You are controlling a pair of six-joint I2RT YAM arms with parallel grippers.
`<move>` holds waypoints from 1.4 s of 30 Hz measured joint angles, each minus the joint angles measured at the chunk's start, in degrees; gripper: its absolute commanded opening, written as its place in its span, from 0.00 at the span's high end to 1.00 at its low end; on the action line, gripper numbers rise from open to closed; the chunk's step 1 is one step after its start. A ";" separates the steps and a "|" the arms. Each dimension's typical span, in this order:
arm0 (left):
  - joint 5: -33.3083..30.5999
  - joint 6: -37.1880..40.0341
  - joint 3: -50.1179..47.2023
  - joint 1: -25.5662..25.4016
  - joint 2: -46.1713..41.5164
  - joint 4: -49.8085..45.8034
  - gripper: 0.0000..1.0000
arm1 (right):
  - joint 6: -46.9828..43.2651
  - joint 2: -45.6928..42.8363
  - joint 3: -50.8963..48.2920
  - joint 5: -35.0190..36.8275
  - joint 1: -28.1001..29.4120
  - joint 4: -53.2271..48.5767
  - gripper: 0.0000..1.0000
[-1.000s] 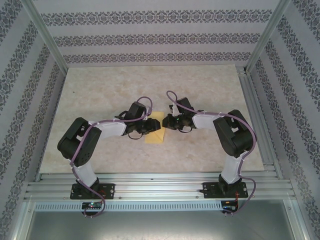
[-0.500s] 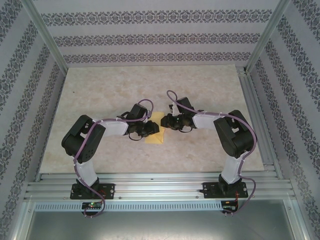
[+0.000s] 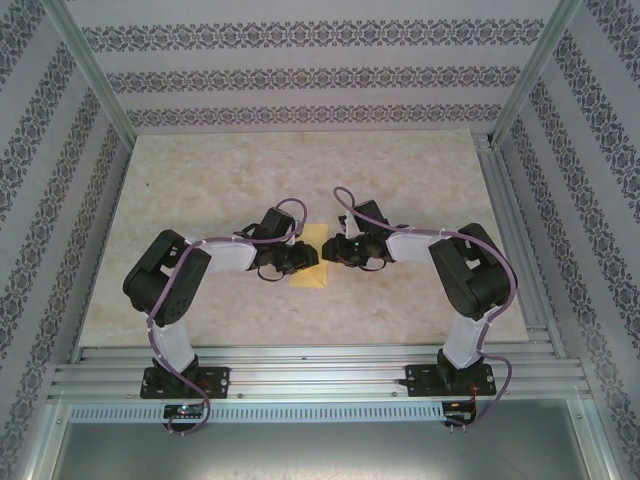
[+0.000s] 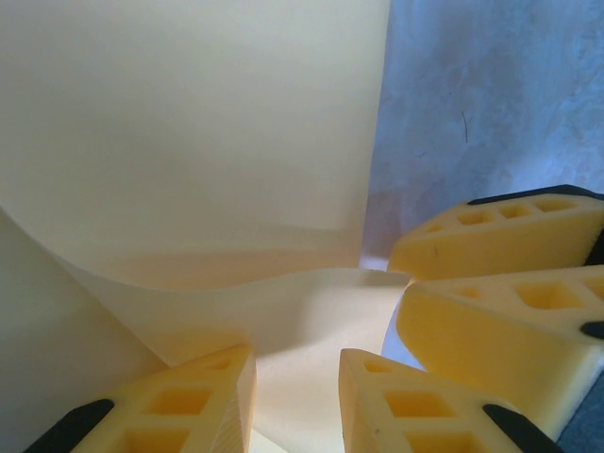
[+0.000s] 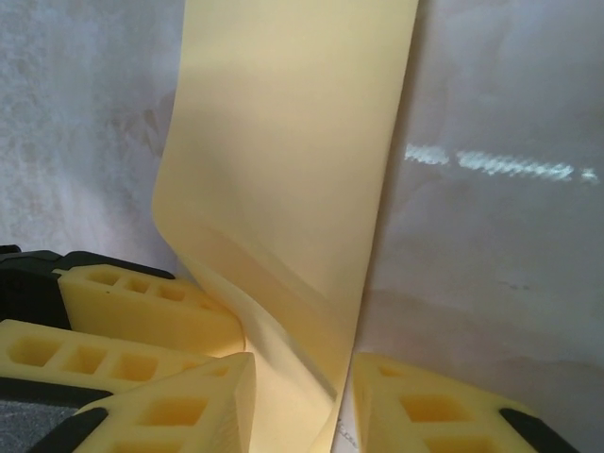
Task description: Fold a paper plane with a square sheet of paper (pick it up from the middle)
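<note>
I judged us to be in the middle of a fold, with no dart shape visible. The square sheet of paper [image 3: 310, 278] lay near the middle of the table [image 3: 200, 180], a little toward its near edge, and both arms met over it. From the right wrist it read as a long yellow strip flat on the table, its near end curling up off the surface.

The left gripper [image 3: 303, 257] sat low on the sheet's left side. Its jaws stood apart, and the raised flap ran into the gap between them without being pinched. The right gripper [image 3: 333, 250] faced it from the other side, also unclenched, and the curled edge rose between its fingertips [image 5: 170, 406] with daylight on both sides. The two sets of fingers were just beside each other, nearly nose to nose.

My read was that the next move called for one gripper to close gently on that lifted edge. The other would hold the flat part down, and then the flap could go over squarely. The paper was thin, so a skewed pull could easily have set a crooked crease.
</note>
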 measured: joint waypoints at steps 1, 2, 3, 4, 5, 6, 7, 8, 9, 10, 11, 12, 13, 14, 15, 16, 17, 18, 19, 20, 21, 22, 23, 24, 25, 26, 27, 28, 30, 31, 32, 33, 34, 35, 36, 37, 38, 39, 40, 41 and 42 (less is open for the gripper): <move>0.00 0.00 0.00 0.00 0.00 0.00 0.69 | 0.02 0.00 0.00 -0.17 0.07 0.00 0.73; 0.00 0.00 0.00 0.00 0.00 0.02 0.69 | 0.09 0.00 0.00 -0.37 0.24 0.00 0.75; 0.00 0.00 0.00 0.00 0.00 0.02 0.69 | 0.11 0.00 0.00 -0.48 0.31 0.00 0.76; 0.00 0.00 0.00 0.00 0.00 0.02 0.69 | 0.04 0.00 0.00 -0.63 0.33 0.00 0.79; 0.00 -0.02 0.00 0.00 0.00 0.02 0.69 | 0.07 0.00 0.00 -0.66 0.33 0.00 0.82; 0.00 -0.02 0.00 0.00 -0.02 0.02 0.69 | 0.15 0.00 0.00 -0.63 0.33 0.00 0.84; 0.00 0.00 0.00 0.00 -0.02 0.02 0.68 | 0.09 0.00 0.00 -0.63 0.31 0.00 0.86; 0.00 -0.02 0.00 0.00 -0.02 0.02 0.68 | 0.00 0.00 0.00 -0.61 0.31 -0.02 0.88; 0.02 -0.02 0.00 0.00 -0.04 0.02 0.67 | 0.02 0.00 0.00 -0.59 0.31 -0.02 0.89; 0.04 -0.02 0.00 0.00 -0.09 0.02 0.66 | -0.13 0.00 0.00 -0.59 0.33 -0.02 0.90; 0.07 -0.02 0.00 0.00 -0.17 0.02 0.65 | -0.22 0.00 0.02 -0.59 0.33 -0.02 0.90; 0.11 -0.02 0.00 0.00 -0.22 0.04 0.65 | -0.28 0.00 0.02 -0.57 0.33 -0.07 0.90; 0.24 -0.02 0.00 0.00 -0.28 0.04 0.64 | -0.48 0.00 0.04 -0.52 0.33 -0.17 0.90; 0.31 -0.02 0.00 0.00 -0.37 0.04 0.64 | -0.66 0.00 0.13 -0.46 0.33 -0.33 0.90; 0.35 -0.02 0.00 0.00 -0.46 0.07 0.63 | -0.90 0.02 0.22 -0.33 0.33 -0.52 0.91; 0.42 0.00 0.00 0.00 -0.50 0.04 0.63 | -1.14 0.02 0.39 -0.15 0.33 -0.83 0.91; 0.50 0.00 0.00 0.00 -0.52 0.13 0.63 | -1.46 0.02 0.63 0.00 0.33 -1.03 0.91; 0.52 0.00 0.00 0.00 -0.52 0.13 0.62 | -1.77 0.07 0.87 0.15 0.33 -1.14 0.91; 0.52 0.00 0.00 0.00 -0.52 0.17 0.62 | -2.05 0.13 1.09 0.31 0.33 -1.16 0.91; 0.61 -0.02 0.00 0.00 -0.52 0.26 0.62 | -2.23 0.22 1.31 0.48 0.33 -1.18 0.91; 0.70 -0.02 0.00 0.00 -0.52 0.26 0.62 | -2.40 0.33 1.49 0.52 0.33 -1.22 0.91; 0.74 -0.02 0.00 0.00 -0.52 0.26 0.62 | -2.62 0.50 1.68 0.66 0.33 -1.31 0.91; 0.92 -0.02 0.00 0.00 -0.52 0.28 0.61 | -2.93 0.72 1.88 0.76 0.33 -1.36 0.91; 0.96 -0.02 0.00 0.00 -0.52 0.28 0.61 | -3.19 0.96 1.99 0.92 0.33 -1.36 0.91; 1.16 -0.02 0.00 0.00 -0.52 0.28 0.61 | -3.41 1.20 2.14 0.94 0.33 -1.44 0.91; 1.33 0.00 0.00 0.00 -0.52 0.28 0.61 | -3.58 1.53 2.32 1.01 0.33 -1.73 0.90; 1.60 0.00 0.00 0.00 -0.52 0.31 0.60 | -3.69 1.84 2.56 1.14 0.33 -1.95 0.90; 1.84 0.00 0.00 0.00 -0.52 0.31 0.61 | -3.80 2.19 2.78 1.25 0.33 -2.03 0.90; 2.05 0.00 0.00 0.00 -0.52 0.31 0.60 | -4.04 2.54 2.97 1.42 0.33 -2.21 0.90; 2.23 -0.02 0.00 0.00 -0.52 0.35 0.60 | -4.15 2.73 3.08 1.57 0.33 -2.32 0.90; 2.23 -0.02 0.00 -0.02 -0.52 0.42 0.60 | -4.31 2.86 3.19 1.62 0.33 -2.43 0.90; 2.25 0.00 0.00 -0.02 -0.52 0.44 0.60 | -4.50 2.95 3.26 1.81 0.33 -2.47 0.90; 2.29 0.00 0.00 -0.02 -0.52 0.50 0.60 | -4.63 3.04 3.41 1.97 0.33 -2.67 0.90; 2.36 0.00 0.00 -0.02 -0.52 0.50 0.60 | -4.72 3.08 3.50 2.03 0.33 -2.78 0.90; 2.45 0.00 0.00 -0.02 -0.52 0.50 0.59 | -4.74 3.13 3.65 2.16 0.33 -2.82 0.90; 2.51 0.00 0.00 -0.02 -0.52 0.50 0.59 | -4.74 3.26 3.78 2.25 0.33 -2.80 0.89; 2.64 0.00 0.00 -0.02 -0.52 0.50 0.59 | -4.74 3.39 3.91 2.36 0.33 -2.82 0.89; 2.69 0.00 0.00 -0.02 -0.52 0.50 0.59 | -4.74 3.54 3.98 2.45 0.33 -2.80 0.89; 2.71 0.00 0.00 -0.02 -0.52 0.50 0.59 | -4.74 3.69 4.07 2.47 0.33 -2.84 0.89; 2.75 0.00 0.00 -0.02 -0.52 0.50 0.59 | -4.74 3.85 4.13 2.47 0.33 -2.86 0.89; 2.86 0.00 0.00 -0.02 -0.52 0.50 0.59 | -4.74 3.96 4.22 2.49 0.33 -2.86 0.89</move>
